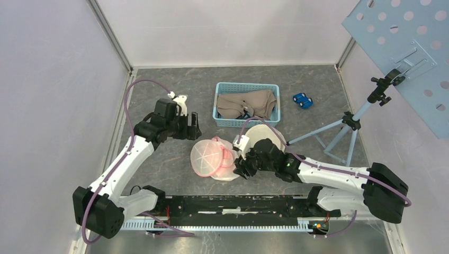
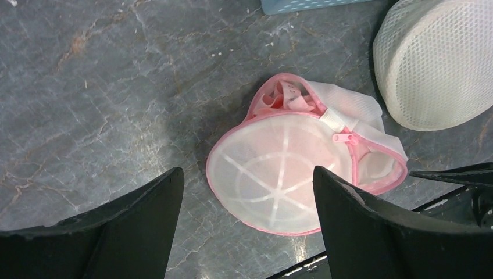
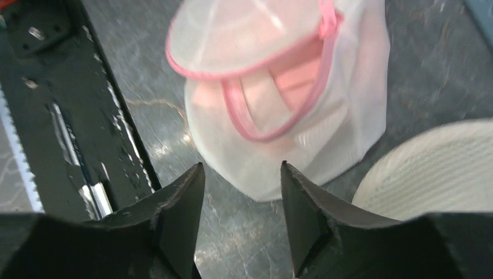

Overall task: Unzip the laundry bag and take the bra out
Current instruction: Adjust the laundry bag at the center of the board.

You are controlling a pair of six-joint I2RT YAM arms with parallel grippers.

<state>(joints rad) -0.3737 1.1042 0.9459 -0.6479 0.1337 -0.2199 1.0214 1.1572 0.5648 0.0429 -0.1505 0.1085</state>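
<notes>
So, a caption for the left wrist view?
Open left gripper hovers over the pink-rimmed laundry bag, lid partly open.

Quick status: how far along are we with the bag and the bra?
Done: the laundry bag looks mostly unzipped, its round lid gaping. In hand: nothing. The left gripper and the right gripper are both open and empty, the right one just short of the bag's opening. Left: the pink bra is inside the bag and has to be pulled out.

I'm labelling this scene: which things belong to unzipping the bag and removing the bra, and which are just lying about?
Job: pink-trimmed laundry bag; pink bra inside it.
Lying about: white mesh bag; blue basket; brown clothes; blue toy car; tripod.
</notes>
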